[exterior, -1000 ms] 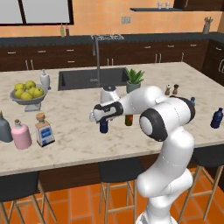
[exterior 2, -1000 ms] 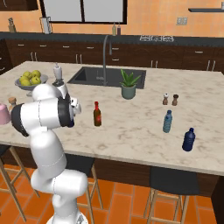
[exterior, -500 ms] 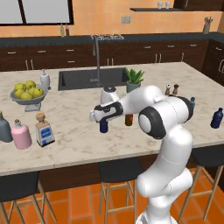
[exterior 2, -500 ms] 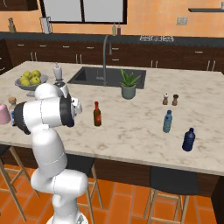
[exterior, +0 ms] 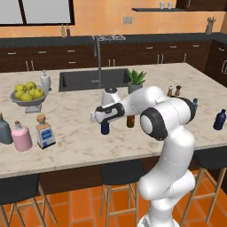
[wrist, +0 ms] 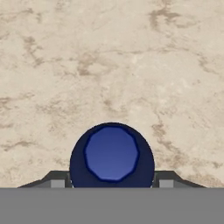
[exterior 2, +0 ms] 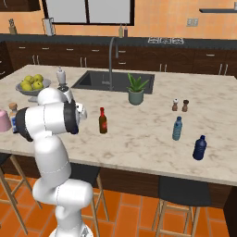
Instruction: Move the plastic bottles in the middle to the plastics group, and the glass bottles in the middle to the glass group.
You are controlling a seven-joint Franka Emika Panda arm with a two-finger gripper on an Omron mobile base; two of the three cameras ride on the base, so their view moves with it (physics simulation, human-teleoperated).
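The small dark navy-blue plastic bottle (exterior: 105, 129) stands mid-counter under my gripper (exterior: 105, 120). In the hand view I look down on its cap (wrist: 111, 153); the gripper (wrist: 112, 183) has both fingertips (wrist: 167, 180) against the bottle's sides. The slim dark-brown glass bottle (exterior: 130, 121) (exterior 2: 102, 121) stands just right of it. The square clear bottle (exterior: 45, 132) stands at the left, beside the pink bottle (exterior: 21, 136) and the grey-blue bottle (exterior: 4, 131). The teal-blue bottle (exterior 2: 177, 128) and the brighter blue bottle (exterior 2: 199, 148) stand at the right.
A bowl of yellow fruit (exterior: 29, 95) and a white bottle (exterior: 45, 80) sit at the back left. The sink (exterior: 84, 80) with its faucet and a potted plant (exterior: 135, 81) lie behind my arm. Two small shakers (exterior 2: 179, 105) stand right of the plant.
The jaws have come in from wide open onto the navy bottle's sides. The arm and the bottles have hardly moved.
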